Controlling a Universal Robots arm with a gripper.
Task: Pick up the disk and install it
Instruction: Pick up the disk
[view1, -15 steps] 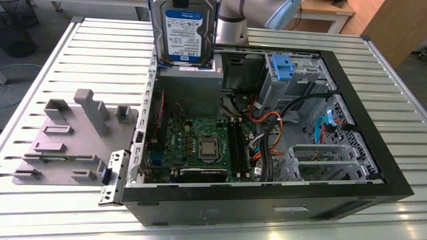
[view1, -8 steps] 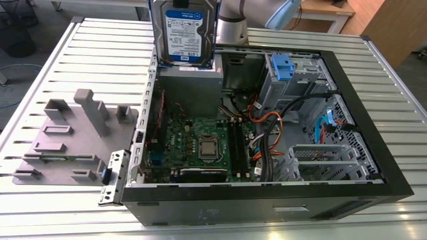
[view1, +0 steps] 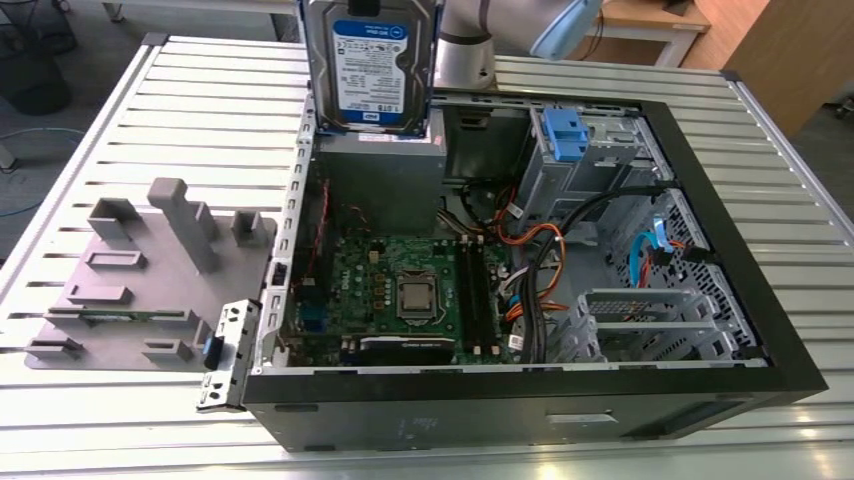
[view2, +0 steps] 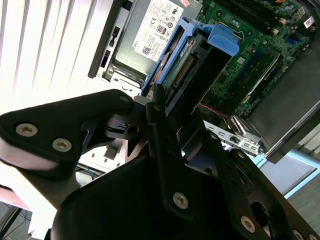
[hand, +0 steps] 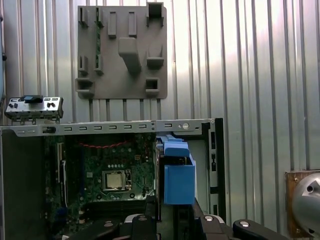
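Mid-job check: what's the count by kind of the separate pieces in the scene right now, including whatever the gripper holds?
Disk, held in the gripper above the case: 1
Open computer case: 1
Grey fixture plate beside the case: 1
Green memory stick in the fixture plate: 1
Total: 4

Black hand (view2: 150, 102) with silver screws (view2: 180, 200), grey arm (view1: 467, 45)

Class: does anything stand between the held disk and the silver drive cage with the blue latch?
Nothing visible does. The gripper is shut on the disk, which hangs upright above the power-supply box; the cage lies to the exterior view's right.
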